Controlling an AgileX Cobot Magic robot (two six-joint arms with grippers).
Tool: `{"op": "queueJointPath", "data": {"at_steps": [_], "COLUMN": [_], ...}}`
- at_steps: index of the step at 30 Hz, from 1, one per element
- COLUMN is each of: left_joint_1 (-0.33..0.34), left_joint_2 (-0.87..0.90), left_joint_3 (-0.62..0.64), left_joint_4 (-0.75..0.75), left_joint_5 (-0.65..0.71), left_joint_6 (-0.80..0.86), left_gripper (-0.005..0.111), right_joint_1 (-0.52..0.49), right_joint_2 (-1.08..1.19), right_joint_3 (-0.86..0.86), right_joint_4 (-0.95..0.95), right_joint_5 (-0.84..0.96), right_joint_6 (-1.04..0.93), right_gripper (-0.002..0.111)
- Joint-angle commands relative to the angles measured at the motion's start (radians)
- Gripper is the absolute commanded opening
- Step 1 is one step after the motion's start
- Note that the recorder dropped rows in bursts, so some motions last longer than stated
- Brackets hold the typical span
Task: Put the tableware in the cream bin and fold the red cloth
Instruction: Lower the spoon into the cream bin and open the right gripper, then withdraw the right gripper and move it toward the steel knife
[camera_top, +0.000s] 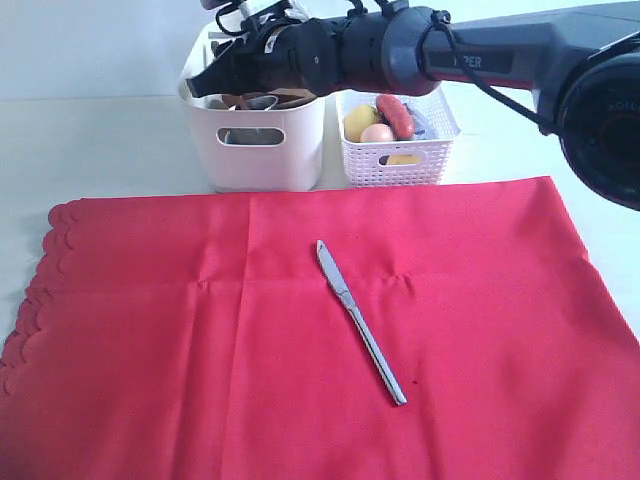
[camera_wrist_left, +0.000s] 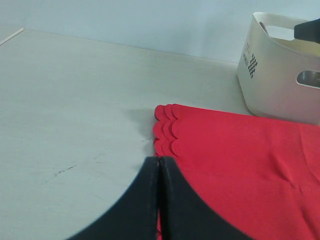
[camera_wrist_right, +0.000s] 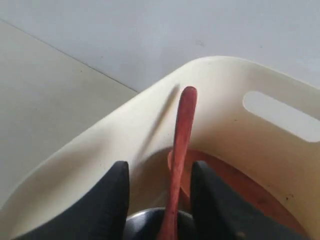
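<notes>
The steel table knife (camera_top: 360, 322) lies slantwise on the middle of the spread red cloth (camera_top: 200, 350). My right gripper (camera_top: 203, 82) reaches across over the cream bin (camera_top: 265, 150). In the right wrist view it (camera_wrist_right: 159, 167) is open inside the bin (camera_wrist_right: 150, 125), and the wooden spoon's handle (camera_wrist_right: 181, 135) stands between its fingers with a gap on each side. The brown wooden plate (camera_wrist_right: 240, 185) and a dark steel rim (camera_wrist_right: 145, 220) lie below. My left gripper (camera_wrist_left: 159, 161) is shut high above the table, out of the exterior view.
A white lattice basket (camera_top: 395, 170) with a lemon (camera_top: 358, 122) and other food stands right of the cream bin (camera_wrist_left: 280, 85). The right arm (camera_top: 500, 55) spans the back of the table. Bare tabletop (camera_wrist_left: 75, 110) lies left of the cloth.
</notes>
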Motion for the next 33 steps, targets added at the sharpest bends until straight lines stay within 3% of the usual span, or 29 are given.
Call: {"op": "queueJointPath", "data": {"at_steps": [1,10,33], "left_joint_1": [-0.004,-0.004,-0.004], "left_joint_2": [-0.006,-0.006,-0.006], "left_joint_3": [0.0,0.0,0.0], "left_joint_4": [0.001,0.001,0.001], "left_joint_5": [-0.006,-0.006,-0.006], "left_joint_6": [-0.004,-0.004,-0.004], "left_gripper": [0.0,0.0,0.0], "right_joint_1": [0.001,0.001,0.001], "right_joint_2": [-0.042,-0.15,-0.347], "right_joint_3": [-0.006,-0.006,0.001], "right_joint_4": [-0.005,0.002,-0.025], "right_joint_5": [0.008,0.283,0.837], "right_joint_6": [-0.011,0.148,0.175], "right_gripper": [0.041,0.041,0.041]}}
